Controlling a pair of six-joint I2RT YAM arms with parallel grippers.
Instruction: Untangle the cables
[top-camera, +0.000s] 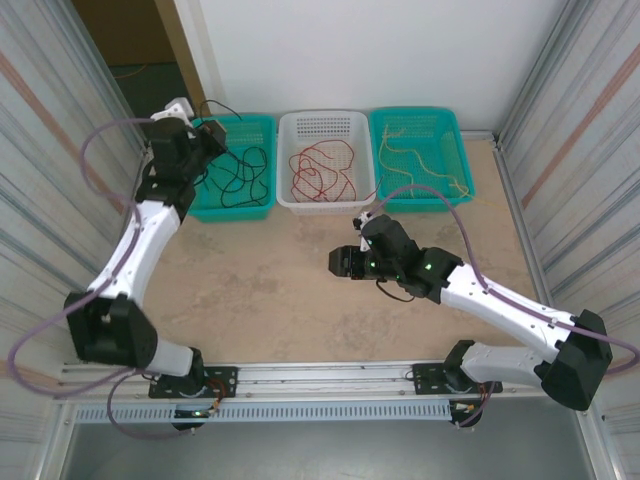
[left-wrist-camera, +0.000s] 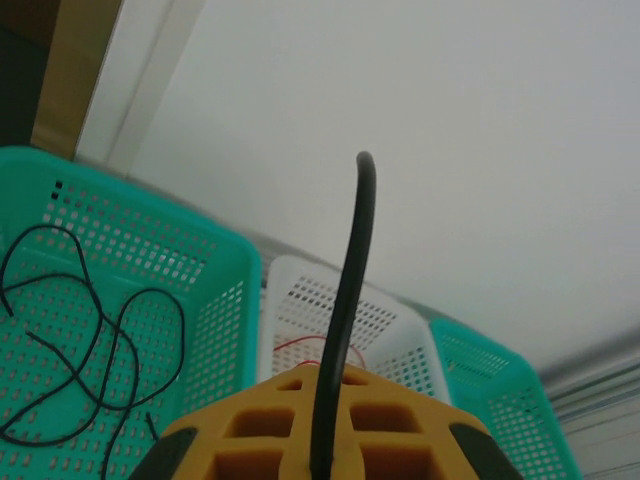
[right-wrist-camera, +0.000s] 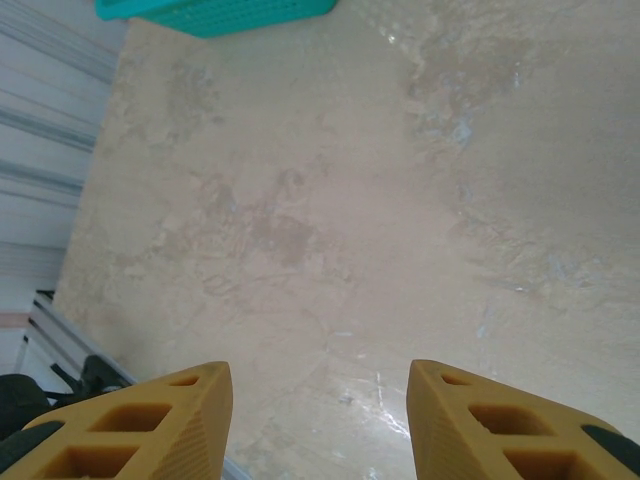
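**A:** Nearest first: what are the right fingers (top-camera: 340, 263) doing?

**B:** They stand half apart with nothing in them, over the bare beige bench (right-wrist-camera: 300, 200).

**A:** And the left fingers (top-camera: 214, 134)?

**B:** They are clamped on a thin black cable (left-wrist-camera: 355, 260) that trails into the teal plastic basket (top-camera: 240, 208) beneath. Thin red cables (top-camera: 320, 170) and pale yellow cables (top-camera: 420, 165) lie in baskets off to their right.

**A:** What comes next?

**B:** Probably letting the black strand go by opening the left fingers over that basket.

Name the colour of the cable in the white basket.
Red; the cable shows best in the top view.
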